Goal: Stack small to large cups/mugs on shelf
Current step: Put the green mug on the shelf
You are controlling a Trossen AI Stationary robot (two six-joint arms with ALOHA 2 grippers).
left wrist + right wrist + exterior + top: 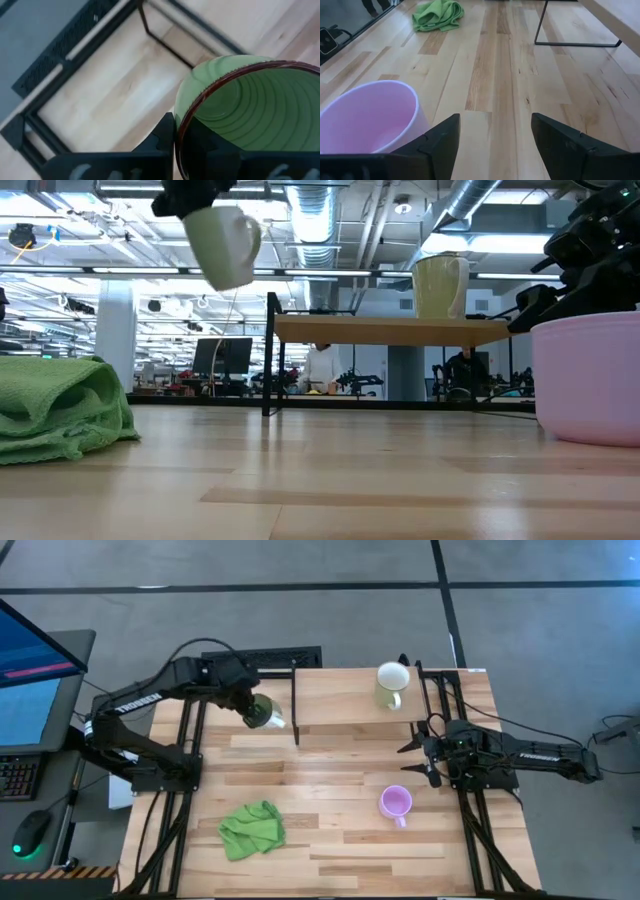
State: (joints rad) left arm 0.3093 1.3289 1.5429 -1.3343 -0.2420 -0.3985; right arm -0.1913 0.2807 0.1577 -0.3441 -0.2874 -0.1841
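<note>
Green mug (264, 714) hangs tilted in the air beside the shelf's (340, 700) end, mouth angled up and away from the shelf, left gripper (250, 706) clamped on its rim. Cream mug (391, 686) stands upright on the shelf. Lilac mug (396, 804) sits upright on the table (330, 840) just beside the right gripper (418, 755), whose jaws gape empty.

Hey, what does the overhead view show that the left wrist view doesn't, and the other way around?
Only the overhead view shows the cream mug standing on the shelf, the lilac mug and the green cloth on the table, and the open right tool beside the lilac mug. Only the left wrist view shows the ribbed green inside and dark rim of the green mug, with a finger of the left tool clamping its rim. Both show the green mug held above the table near the shelf's end.
</note>
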